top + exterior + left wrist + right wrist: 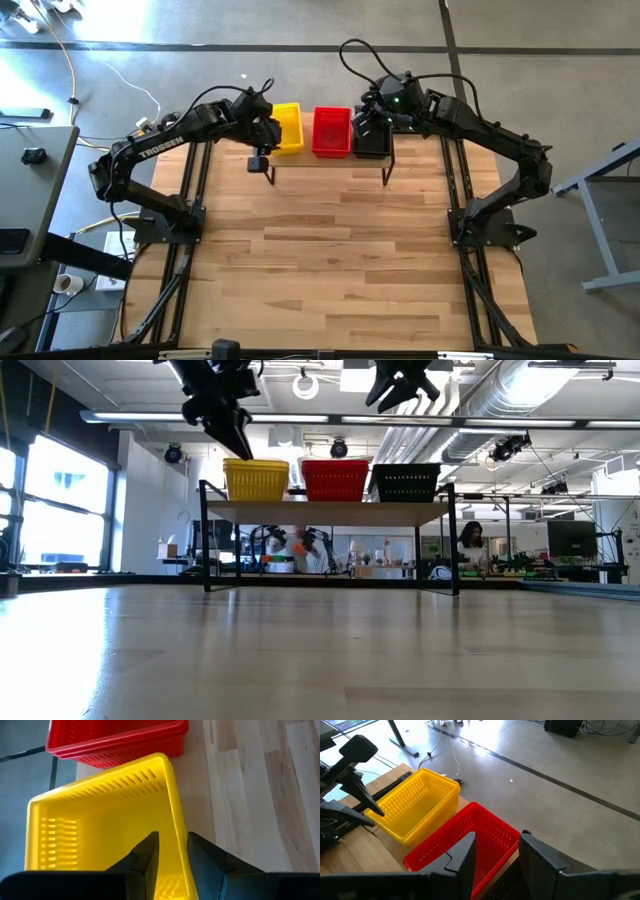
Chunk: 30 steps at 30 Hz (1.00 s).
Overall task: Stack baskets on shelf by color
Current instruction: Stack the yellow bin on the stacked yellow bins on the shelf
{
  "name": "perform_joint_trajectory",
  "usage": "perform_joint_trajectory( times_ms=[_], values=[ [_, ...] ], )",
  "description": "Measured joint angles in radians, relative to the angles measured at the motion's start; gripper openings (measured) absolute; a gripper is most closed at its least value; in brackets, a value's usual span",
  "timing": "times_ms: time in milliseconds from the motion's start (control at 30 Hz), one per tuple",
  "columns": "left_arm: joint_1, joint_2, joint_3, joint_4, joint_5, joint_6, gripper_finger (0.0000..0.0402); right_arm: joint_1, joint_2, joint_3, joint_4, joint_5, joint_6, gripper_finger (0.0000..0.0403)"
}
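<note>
On shelf (330, 512), black basket (371, 140) (half hidden), right gripper (496, 851) spread, left gripper (170, 851) straddling yellow basket (100, 825).

3 basket stacks (332, 131) side by side on shelf (330, 160)

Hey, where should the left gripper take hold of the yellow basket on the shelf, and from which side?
Probably the yellow basket's thin rim on the short front wall, coming from above. It sits upright and open-topped on the shelf, so a wall fits between the fingers; the left gripper already straddles that rim.
</note>
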Motion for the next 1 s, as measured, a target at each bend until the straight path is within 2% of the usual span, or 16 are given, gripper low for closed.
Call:
perform_joint_trajectory(
  times_ms=[200, 500, 800, 1000],
  values=[
    [0.000, 0.000, 0.000, -0.037, -0.021, 0.000, 0.0090, 0.000, 0.000, 0.000, 0.000, 0.000, 0.000, 0.0133],
    [0.000, 0.000, 0.001, -0.075, -0.165, 0.019, 0.0090, 0.000, 0.000, 0.000, 0.000, 0.000, 0.001, 0.0133],
    [-0.002, -0.005, 0.001, -0.075, -0.061, -0.063, 0.0090, 0.000, 0.000, 0.000, 0.000, 0.000, 0.001, 0.0133],
    [-0.002, -0.052, 0.001, -0.045, -0.052, -0.125, 0.0090, 0.000, 0.000, 0.000, 0.000, -0.019, 0.001, 0.0133]
  ],
)
